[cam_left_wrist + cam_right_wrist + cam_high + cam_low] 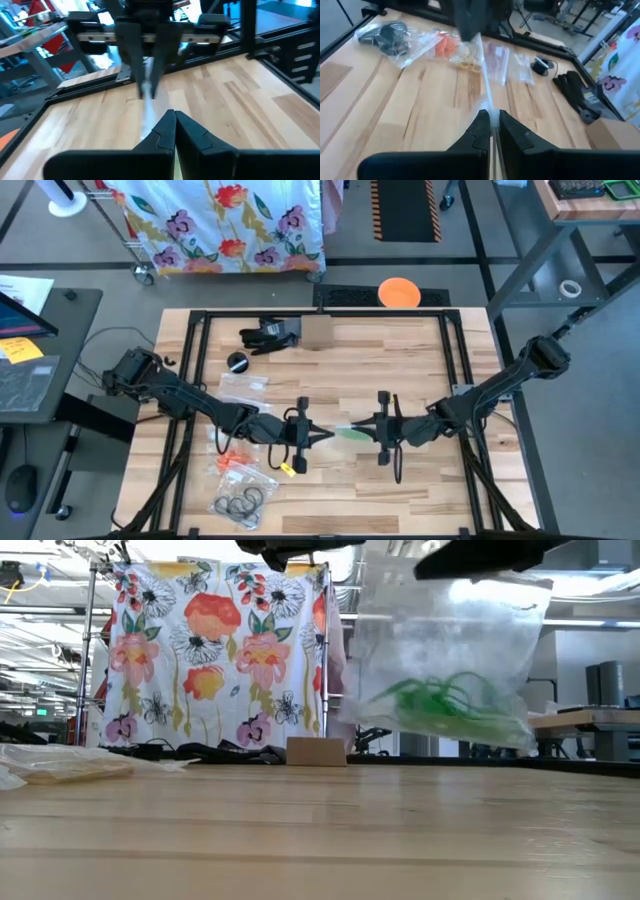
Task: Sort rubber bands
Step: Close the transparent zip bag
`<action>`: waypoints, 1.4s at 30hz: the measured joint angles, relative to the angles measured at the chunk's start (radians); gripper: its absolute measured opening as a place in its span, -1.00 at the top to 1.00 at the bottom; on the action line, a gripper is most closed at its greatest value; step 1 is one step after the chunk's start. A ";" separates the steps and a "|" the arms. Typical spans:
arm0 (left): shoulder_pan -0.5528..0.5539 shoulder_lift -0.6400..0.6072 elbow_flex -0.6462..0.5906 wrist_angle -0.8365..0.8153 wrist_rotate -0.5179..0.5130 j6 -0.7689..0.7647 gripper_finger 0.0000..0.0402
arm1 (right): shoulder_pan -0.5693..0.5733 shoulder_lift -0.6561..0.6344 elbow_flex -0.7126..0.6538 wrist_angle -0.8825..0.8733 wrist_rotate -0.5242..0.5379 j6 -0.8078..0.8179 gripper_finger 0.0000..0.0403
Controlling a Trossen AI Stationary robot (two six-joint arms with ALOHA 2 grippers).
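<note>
Above the bench [420,490], only the right hand [366,425] pinches an edge of a clear zip bag [445,660] holding green rubber bands [450,700]; any sharp pull could tear it free and spill them.

no text, label or number can be read anywhere.

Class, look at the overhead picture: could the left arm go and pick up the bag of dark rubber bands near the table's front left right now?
Probably yes. The left gripper is shut but empty beside the clear bag of green bands, held by the right gripper. The dark-band bag lies unobstructed nearby.
</note>
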 joint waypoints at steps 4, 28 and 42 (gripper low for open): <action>0.001 0.000 0.000 0.006 -0.053 0.006 0.99 | 0.000 0.001 0.013 -0.011 -0.013 0.000 0.94; 0.008 0.125 0.018 0.221 -0.010 0.104 -0.15 | -0.009 0.001 0.081 -0.113 -0.064 0.048 0.94; 0.030 0.138 0.084 0.111 -0.057 0.053 -0.07 | -0.008 0.001 0.082 -0.121 -0.064 0.052 0.94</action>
